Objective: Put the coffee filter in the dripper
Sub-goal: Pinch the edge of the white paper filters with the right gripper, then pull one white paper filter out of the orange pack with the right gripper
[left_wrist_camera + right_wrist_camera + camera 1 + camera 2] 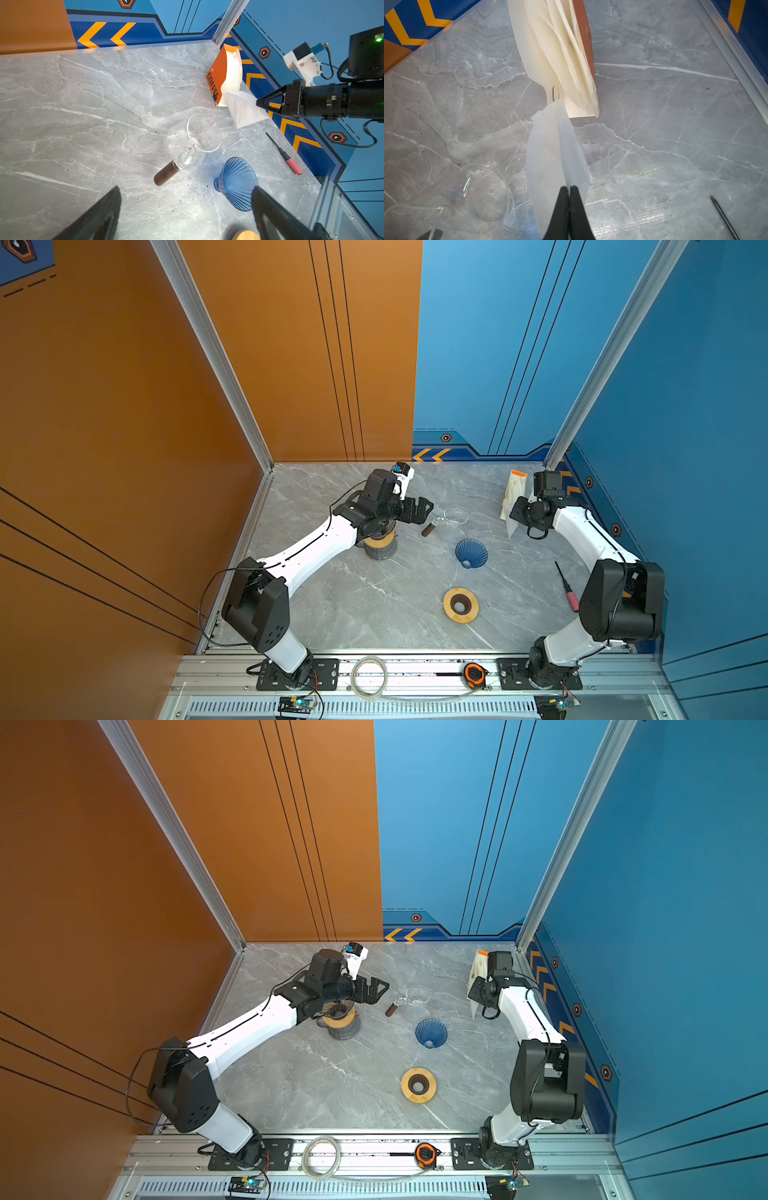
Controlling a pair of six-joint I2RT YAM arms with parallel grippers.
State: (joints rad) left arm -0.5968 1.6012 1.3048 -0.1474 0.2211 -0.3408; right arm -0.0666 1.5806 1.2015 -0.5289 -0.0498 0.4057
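1. In the lower middle of the right wrist view, the right claw (pixel 569 188) was pressed together on the edge of a white paper coffee filter (pixel 548 149).
2. The filter hung clear of the grey marble tabletop (pixel 664 135), with its far tip up against the tab of the orange coffee-filter packet (pixel 560 52). Whether the two touched could not be told.
3. In the left wrist view, the left claw (pixel 186 190) filled the lower edge of the frame. Its two black fingers stood wide apart, with nothing between them.
4. The blue ribbed dripper (pixel 239 182) stood upright on the tabletop at lower right of that view, just beside one left finger. It was well apart from the filter and had no filter in it.
5. In a top view the dripper (pixel 471 553) sat right of the tabletop's centre, with the filter (pixel 510 526) above and to its right.
6. A clear glass server with a brown handle (pixel 199 135) stood upright above and to the left of the dripper.
7. A red-handled screwdriver (pixel 284 154) lay near the right wall.
8. A wooden ring (pixel 460 605) rested below the dripper in the frame.
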